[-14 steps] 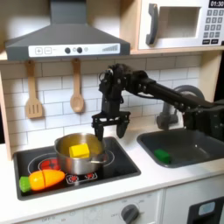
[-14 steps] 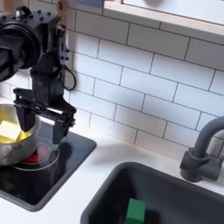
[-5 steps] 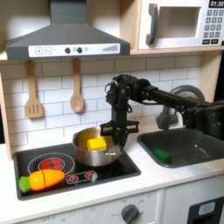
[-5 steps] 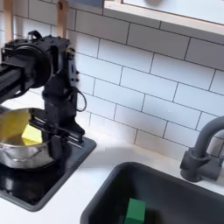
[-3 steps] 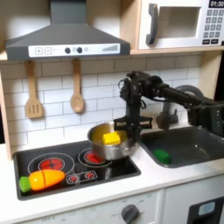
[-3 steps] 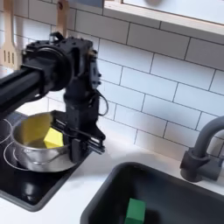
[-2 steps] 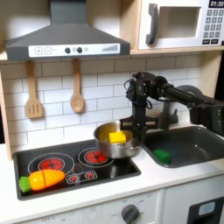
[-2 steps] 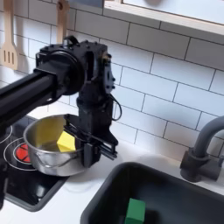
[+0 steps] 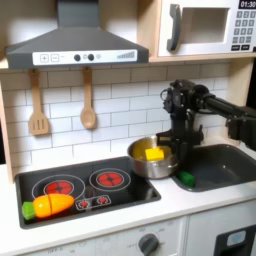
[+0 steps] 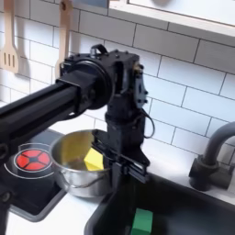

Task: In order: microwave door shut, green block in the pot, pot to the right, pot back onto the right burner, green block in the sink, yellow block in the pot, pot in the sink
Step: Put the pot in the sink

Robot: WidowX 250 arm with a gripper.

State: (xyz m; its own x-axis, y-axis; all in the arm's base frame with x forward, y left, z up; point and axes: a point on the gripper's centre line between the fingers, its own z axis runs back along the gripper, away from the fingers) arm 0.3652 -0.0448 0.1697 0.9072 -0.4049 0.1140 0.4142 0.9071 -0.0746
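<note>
One pot (image 9: 152, 160) hangs in the gripper (image 9: 180, 160), clamped by its rim at the sink's (image 9: 232, 170) near edge, with one yellow block (image 10: 94, 161) inside. One green block (image 10: 141, 221) lies in the basin below the claw. One carrot (image 9: 48, 205) sits well away on the stove (image 9: 85, 185).

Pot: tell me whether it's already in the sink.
Not yet. The pot sits level over the counter between stove and sink, gripper at its rim, the yellow block inside.

The first exterior view faces the toy kitchen head-on from farther back, taking in hood, microwave, stove and sink (image 9: 222, 165). The second exterior view sits much nearer, angled across the counter. Both share the pot (image 10: 83, 167) and sink (image 10: 193, 204).
</note>
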